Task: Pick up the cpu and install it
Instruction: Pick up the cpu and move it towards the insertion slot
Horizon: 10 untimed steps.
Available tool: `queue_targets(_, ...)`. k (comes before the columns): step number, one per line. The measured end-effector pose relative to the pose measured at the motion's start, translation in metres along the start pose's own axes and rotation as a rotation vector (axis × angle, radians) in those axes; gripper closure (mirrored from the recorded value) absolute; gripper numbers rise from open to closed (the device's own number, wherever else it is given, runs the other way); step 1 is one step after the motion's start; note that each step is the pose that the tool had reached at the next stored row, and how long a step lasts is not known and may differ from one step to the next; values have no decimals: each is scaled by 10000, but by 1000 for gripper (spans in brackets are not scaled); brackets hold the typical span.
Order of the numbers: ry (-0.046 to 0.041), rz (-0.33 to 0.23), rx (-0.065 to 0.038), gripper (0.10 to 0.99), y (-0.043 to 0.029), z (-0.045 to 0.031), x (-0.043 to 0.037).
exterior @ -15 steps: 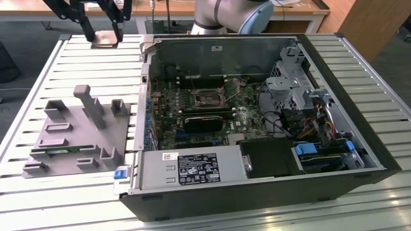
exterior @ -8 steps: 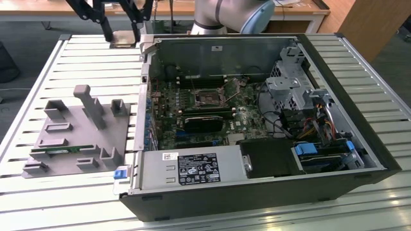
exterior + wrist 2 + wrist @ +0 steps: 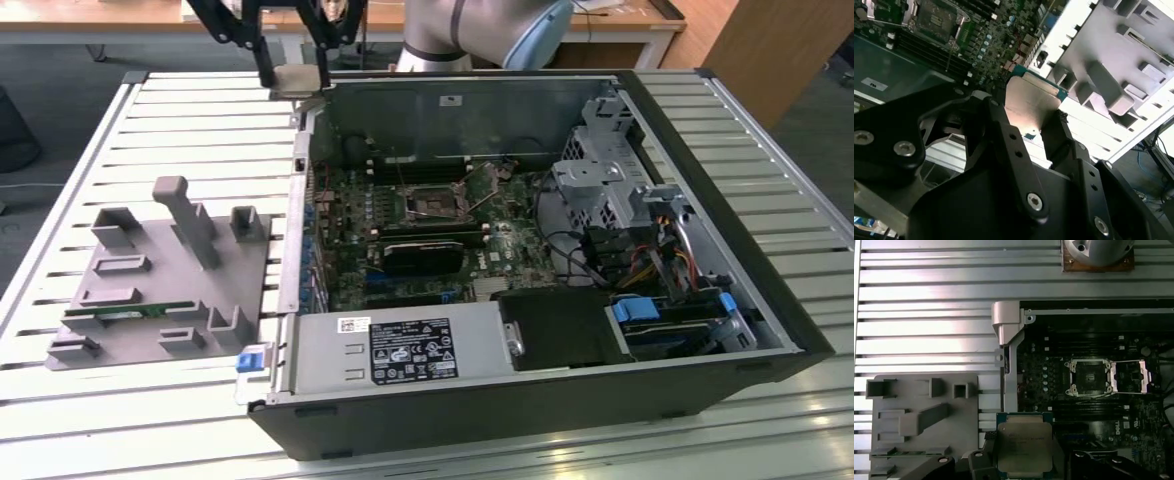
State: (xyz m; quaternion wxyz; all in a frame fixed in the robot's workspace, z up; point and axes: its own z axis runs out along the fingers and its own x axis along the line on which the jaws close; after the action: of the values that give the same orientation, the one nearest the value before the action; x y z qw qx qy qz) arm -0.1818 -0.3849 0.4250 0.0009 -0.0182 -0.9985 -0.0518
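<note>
Your inventory, all placed against the open computer case (image 3: 534, 400): slatted metal table (image 3: 80, 420), under the case and running out on every side of it. Motherboard (image 3: 400, 240), on the case floor. Grey holder block (image 3: 147, 290), on the table beside the case, at the exterior view's left. Robot arm (image 3: 467, 30), beyond the case's far wall. Gripper (image 3: 294, 70), raised over the case's far corner on the holder-block side, its fingers (image 3: 1009, 145) pinching the cpu (image 3: 1034, 95) by two opposite edges. Processor socket (image 3: 1089, 377), inside the case, its retaining frame swung open. Green memory stick (image 3: 127, 310), lying in the holder block, well apart from the case.
</note>
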Motion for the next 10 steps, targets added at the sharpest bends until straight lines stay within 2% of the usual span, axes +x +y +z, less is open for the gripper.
queue_targets(4, 0, 2, 0, 553, 3, 7, -94)
queue_targets(10, 0, 0, 1, 553, 22, 40, -357)
